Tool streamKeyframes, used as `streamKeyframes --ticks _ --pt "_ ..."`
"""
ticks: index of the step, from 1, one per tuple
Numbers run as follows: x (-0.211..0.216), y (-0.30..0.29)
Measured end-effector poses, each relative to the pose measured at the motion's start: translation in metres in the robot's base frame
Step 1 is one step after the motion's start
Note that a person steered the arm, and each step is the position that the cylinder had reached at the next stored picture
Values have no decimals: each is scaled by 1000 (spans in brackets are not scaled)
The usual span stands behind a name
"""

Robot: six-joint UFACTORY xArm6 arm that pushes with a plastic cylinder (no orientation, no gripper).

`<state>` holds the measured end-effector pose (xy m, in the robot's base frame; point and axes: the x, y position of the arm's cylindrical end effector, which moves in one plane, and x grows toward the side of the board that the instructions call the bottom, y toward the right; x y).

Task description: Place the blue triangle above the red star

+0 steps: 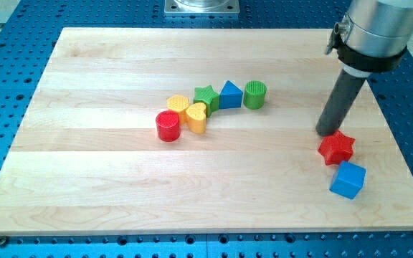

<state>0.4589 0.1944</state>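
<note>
The blue triangle (230, 95) lies near the board's middle, between a green star (206, 97) on its left and a green cylinder (255, 94) on its right. The red star (336, 147) lies at the view's right, with a blue cube (348, 180) just below it. My tip (327, 132) rests on the board just above and to the left of the red star, touching or nearly touching it, and far to the right of the blue triangle.
A yellow hexagon (179, 107), a yellow heart-shaped block (196, 117) and a red cylinder (168, 126) continue the row down to the left of the green star. The wooden board (84, 186) lies on a blue perforated table (6, 57).
</note>
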Motion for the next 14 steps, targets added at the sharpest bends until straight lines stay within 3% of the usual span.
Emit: streamKeyframes --ticks 1,2,3,7,8,11,13,14 --pt "-12 -74" --pt "3 -146" --pt "3 -173" --pt "3 -177" --pt "3 -209" --pt "-65 -189" --pt "-67 -60" --pt "-40 -42"
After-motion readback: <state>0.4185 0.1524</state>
